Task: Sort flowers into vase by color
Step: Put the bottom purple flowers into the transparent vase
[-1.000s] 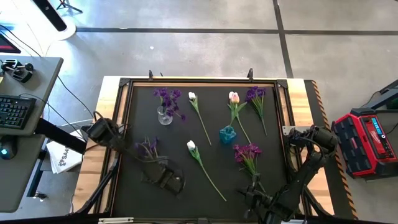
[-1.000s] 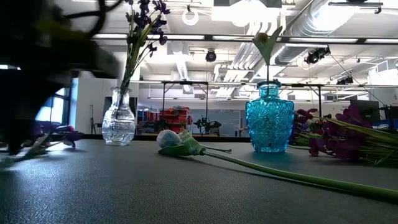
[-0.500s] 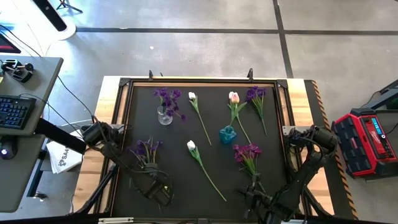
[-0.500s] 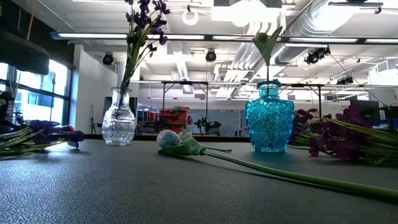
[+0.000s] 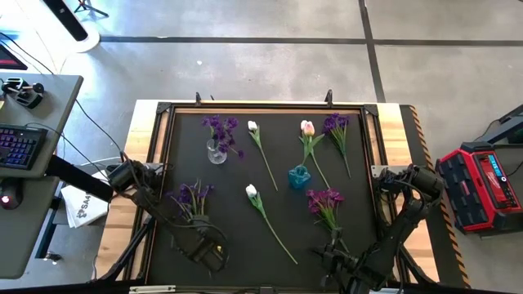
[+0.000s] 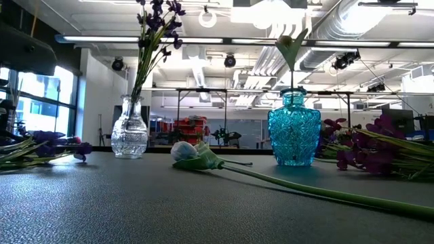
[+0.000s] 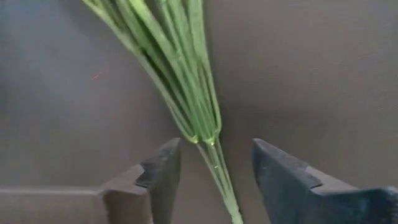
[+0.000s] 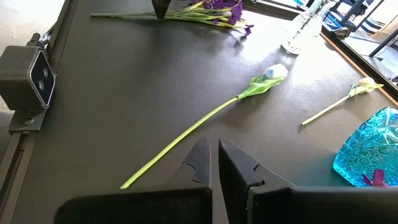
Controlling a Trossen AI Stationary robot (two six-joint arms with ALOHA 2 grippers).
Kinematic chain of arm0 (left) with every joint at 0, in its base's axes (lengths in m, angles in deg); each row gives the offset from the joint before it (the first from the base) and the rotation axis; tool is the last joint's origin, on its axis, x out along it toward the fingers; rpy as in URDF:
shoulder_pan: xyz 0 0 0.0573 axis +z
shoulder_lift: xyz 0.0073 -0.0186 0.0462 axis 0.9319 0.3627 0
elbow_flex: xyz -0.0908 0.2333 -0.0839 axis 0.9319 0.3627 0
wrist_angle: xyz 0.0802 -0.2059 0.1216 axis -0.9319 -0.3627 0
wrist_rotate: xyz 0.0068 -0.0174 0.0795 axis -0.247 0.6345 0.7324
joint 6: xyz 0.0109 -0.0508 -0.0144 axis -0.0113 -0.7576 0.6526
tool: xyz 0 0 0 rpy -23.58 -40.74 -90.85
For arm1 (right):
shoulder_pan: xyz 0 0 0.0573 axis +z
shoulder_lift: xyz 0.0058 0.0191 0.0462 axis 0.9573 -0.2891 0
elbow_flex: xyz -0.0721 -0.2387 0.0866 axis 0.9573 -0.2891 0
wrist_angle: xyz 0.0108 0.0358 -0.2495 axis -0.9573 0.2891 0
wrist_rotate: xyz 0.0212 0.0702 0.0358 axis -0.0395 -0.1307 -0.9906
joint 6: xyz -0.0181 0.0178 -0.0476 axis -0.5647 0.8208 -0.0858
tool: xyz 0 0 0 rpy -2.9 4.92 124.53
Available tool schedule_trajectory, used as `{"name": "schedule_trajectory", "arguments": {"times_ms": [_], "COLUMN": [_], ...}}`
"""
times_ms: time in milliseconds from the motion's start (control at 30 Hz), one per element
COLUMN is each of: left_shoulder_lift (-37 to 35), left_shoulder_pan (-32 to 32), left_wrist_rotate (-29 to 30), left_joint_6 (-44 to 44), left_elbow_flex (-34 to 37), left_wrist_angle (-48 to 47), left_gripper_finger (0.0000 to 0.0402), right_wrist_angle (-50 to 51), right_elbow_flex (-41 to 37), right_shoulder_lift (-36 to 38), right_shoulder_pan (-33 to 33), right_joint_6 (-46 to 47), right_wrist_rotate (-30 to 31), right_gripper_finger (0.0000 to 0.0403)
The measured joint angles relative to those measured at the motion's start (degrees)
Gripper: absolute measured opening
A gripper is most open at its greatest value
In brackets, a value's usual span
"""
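Note:
A purple sprig (image 5: 192, 196) lies flat on the black mat at the left, its green stem (image 7: 219, 177) running toward the near edge. My left gripper (image 7: 214, 149) points down over that stem, open, one finger on each side and clear of it. My right gripper (image 8: 214, 162) waits shut at the near right (image 5: 331, 257). A clear vase (image 5: 216, 152) holds one purple sprig (image 6: 152, 27). In the blue vase (image 5: 299, 176) a green stem (image 6: 291, 47) stands upright. Two white tulips (image 5: 252, 126) (image 5: 251, 190), a pink tulip (image 5: 307, 127) and two more purple sprigs (image 5: 335, 122) (image 5: 325, 198) lie on the mat.
A raised black frame (image 5: 159, 163) with wooden borders runs around the mat. The near white tulip's long stem (image 8: 186, 134) lies slanting across the mat in front of my right gripper. A desk with a keyboard (image 5: 20, 147) stands off the table's left, a red case (image 5: 482, 184) off its right.
My left gripper has swung a little toward the table's left and near edges, out of the low view's foreground, and then kept still. The purple sprig on the mat lies where it was.

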Motion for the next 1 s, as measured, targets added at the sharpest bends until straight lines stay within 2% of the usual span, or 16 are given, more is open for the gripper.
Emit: {"name": "schedule_trajectory", "arguments": {"times_ms": [167,333,500,833,1000], "left_shoulder_lift": [0.00,-0.44,-0.44,-2.08,-4.86], "left_shoulder_pan": [-1.14,-1.73,-1.73,-2.08,-3.47], "left_wrist_rotate": [-2.78,-0.84,-0.70,-0.37,5.15], "left_joint_6": [-3.10,-4.69,-4.41,1.07,3.45], "left_elbow_flex": [2.39,4.48,4.48,4.78,4.76], "left_wrist_angle": [2.30,6.10,6.61,6.72,5.59], "left_gripper_finger": [0.0210,0.0197,0.0149,0.0013,0.0008], "right_wrist_angle": [-0.11,-0.16,-0.16,-0.11,-0.68], "right_elbow_flex": [0.00,0.00,0.00,0.07,0.13], "right_shoulder_lift": [0.00,0.00,0.00,0.02,0.02], "right_shoulder_pan": [0.00,0.00,0.00,0.00,0.02], "right_joint_6": [0.00,0.00,0.00,-0.01,0.11], "right_wrist_rotate": [-0.02,0.06,0.08,-4.07,-4.21], "right_gripper_finger": [0.0000,0.0000,0.0000,0.0000,0.0000]}}
